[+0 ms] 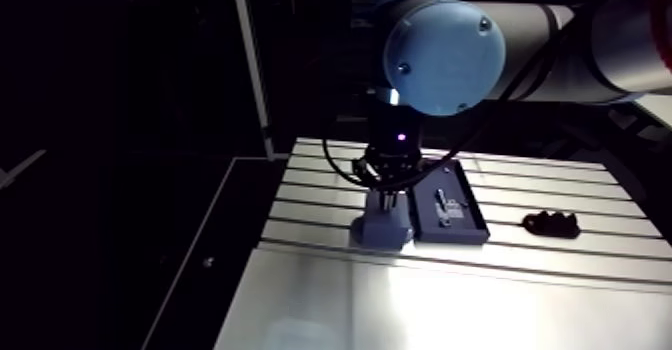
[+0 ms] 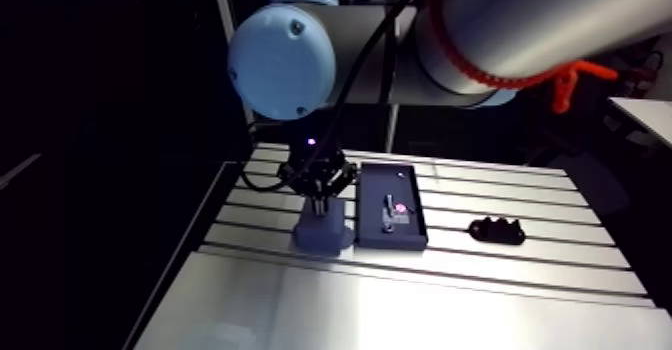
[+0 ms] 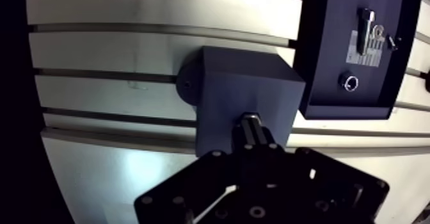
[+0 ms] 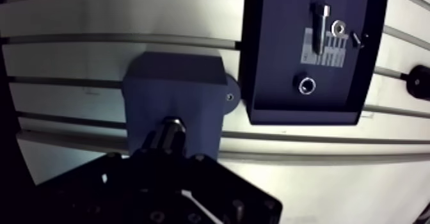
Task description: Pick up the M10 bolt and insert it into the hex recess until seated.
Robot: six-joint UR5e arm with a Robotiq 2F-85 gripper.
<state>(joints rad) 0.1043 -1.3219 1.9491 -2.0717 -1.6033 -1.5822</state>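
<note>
M10 bolt (image 3: 249,121), long axis upright, lower end at top face of blue-grey block (image 3: 246,89) beside dark parts tray (image 3: 318,79); gripper (image 3: 254,143) fingers nearly together, clamped on bolt's upper end

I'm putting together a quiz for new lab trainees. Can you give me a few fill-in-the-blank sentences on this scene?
1. The claw grips a bolt over the blue-grey ____.
2. A second bolt lies inside the dark ____.
3. The block and the tray sit side by side on the slotted ____.

Missing words: block; tray; table.
</note>
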